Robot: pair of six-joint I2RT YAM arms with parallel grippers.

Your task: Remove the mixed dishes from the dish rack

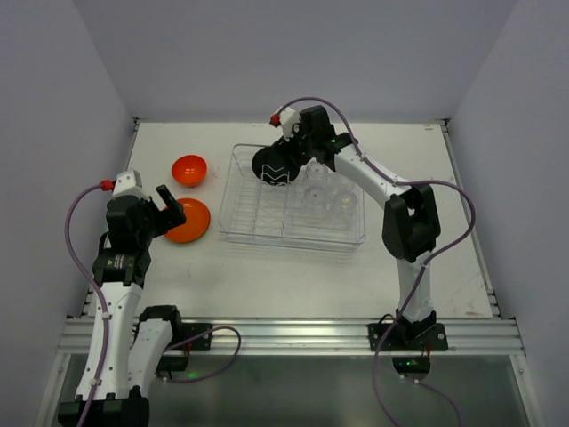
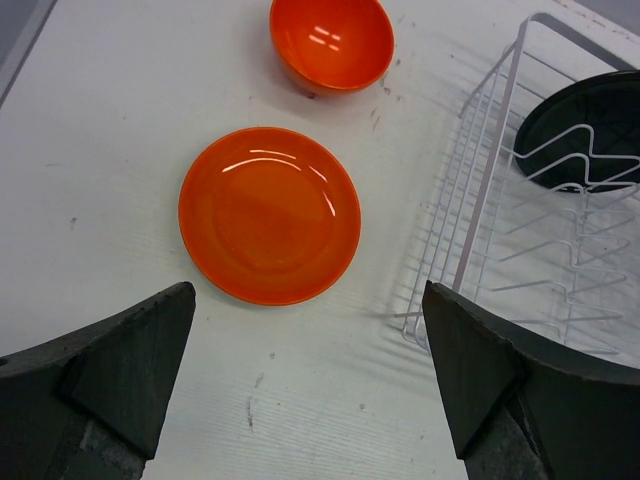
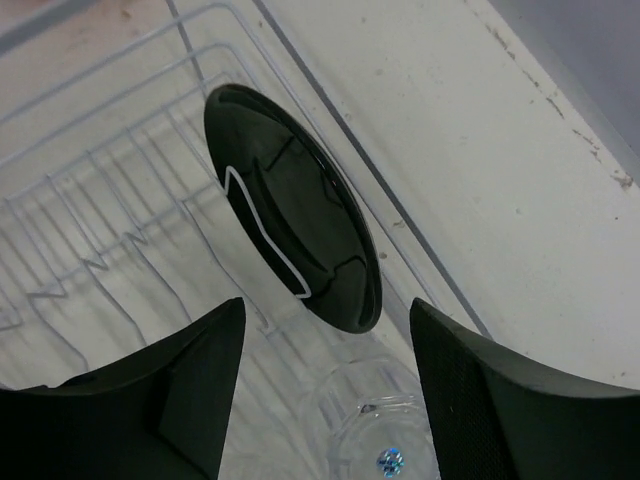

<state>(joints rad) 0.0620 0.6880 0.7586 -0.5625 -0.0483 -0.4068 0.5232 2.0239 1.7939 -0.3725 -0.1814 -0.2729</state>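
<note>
1. Two dishes lie on the table (image 1: 267, 276) left of the dish rack (image 1: 293, 240): one orange bowl (image 2: 330, 40), farther back, and one red-orange plate (image 2: 268, 213), nearer. They sit apart from each other. The plate's rim is just beside the rack's left wall but does not touch it.
2. One black plate (image 3: 290, 230) stands on edge in the rack's far left slots, close to the far rim.
3. Clear tumblers (image 1: 327, 203) sit in the rack's right half. They blur together, so I cannot count them.
4. Bare table runs along the near side between the rack and the arm bases. There is more bare table right of the rack, out to the table's edge.
5. Left hand (image 2: 308, 298) hangs above the left rim of the red-orange plate, fingers spread wide and holding nothing.
6. Right hand (image 3: 325, 312) reaches over the rack toward the black plate. Its fingers are apart with the plate's lower edge showing between them, and no contact is visible.
</note>
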